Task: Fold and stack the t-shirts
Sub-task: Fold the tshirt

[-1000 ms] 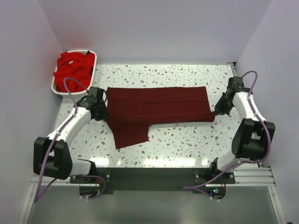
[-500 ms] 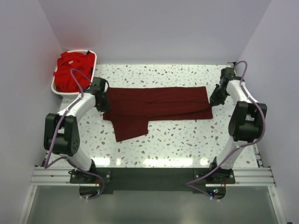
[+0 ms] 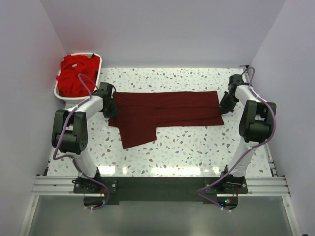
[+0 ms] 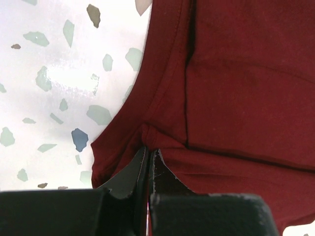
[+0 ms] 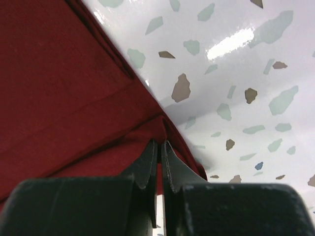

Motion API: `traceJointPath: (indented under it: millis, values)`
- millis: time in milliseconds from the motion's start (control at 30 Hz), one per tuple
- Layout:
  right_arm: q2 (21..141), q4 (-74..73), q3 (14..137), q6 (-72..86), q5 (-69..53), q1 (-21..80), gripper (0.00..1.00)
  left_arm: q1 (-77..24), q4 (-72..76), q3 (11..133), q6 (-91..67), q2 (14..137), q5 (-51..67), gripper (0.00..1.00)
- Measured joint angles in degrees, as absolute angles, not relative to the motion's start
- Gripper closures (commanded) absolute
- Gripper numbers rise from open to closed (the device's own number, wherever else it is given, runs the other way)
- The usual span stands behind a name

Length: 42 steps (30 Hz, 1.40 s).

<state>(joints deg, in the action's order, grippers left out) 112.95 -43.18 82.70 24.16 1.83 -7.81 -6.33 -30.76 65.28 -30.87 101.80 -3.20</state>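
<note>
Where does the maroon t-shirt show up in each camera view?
Top external: maroon t-shirt lies mid-table, stretched left to right.
Left wrist: maroon t-shirt fills the right side, edge pinched by the left hand.
Right wrist: maroon t-shirt fills the left side, edge pinched by the right hand.
Shared landmark: the speckled tabletop.

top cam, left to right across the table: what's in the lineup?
white basket holding red t-shirts → left gripper → maroon t-shirt → right gripper
</note>
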Motion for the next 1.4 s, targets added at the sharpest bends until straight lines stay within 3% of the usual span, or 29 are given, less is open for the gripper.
traceJointPath:
  millis: [133,200,333,433,467,567,700,933,1167,1400]
  values:
    - [113.19,-41.76,82.7,24.21,1.8,-7.79,0.9,-6.33,-29.8,65.28,-30.79,101.89,-3.31,0.94]
    - [113.19,-41.15,82.7,24.16,1.8,-7.79,0.81,-6.33,-29.5,65.28,-30.59,101.86,-3.46,0.81]
    - [113.19,-41.01,82.7,23.86,2.11,-7.68,0.62,-6.26,-29.15,65.23,-30.28,101.08,-4.45,0.67]
    - [112.77,-41.36,82.7,23.29,3.11,-7.09,0.48,-6.22,-28.82,64.53,-30.04,98.3,-5.34,0.48]
    - [112.29,-41.63,82.7,23.27,3.55,-6.74,0.44,-6.22,-28.62,64.01,-29.93,96.57,-5.72,0.38]
    - [109.3,-41.78,81.87,23.14,4.64,-5.28,0.3,-6.44,-28.49,61.93,-29.78,90.24,-6.96,0.26]
    - [100.71,-41.74,77.36,23.07,5.34,-1.23,0.18,-8.36,-29.17,58.48,-29.34,80.82,-9.06,0.25]
    - [87.48,-40.62,66.3,22.85,4.67,10.15,0.14,-20.1,-32.1,48.86,-31.09,70.32,-10.7,0.29]
    - [80.16,-38.74,55.99,23.07,1.54,18.31,0.14,-27.88,-33.98,39.79,-35.11,70.43,-11.07,0.39]
    - [78.28,-36.36,51.27,23.62,-1.04,20.73,0.14,-32.36,-32.14,39.22,-37.58,76.93,-12.45,0.49]
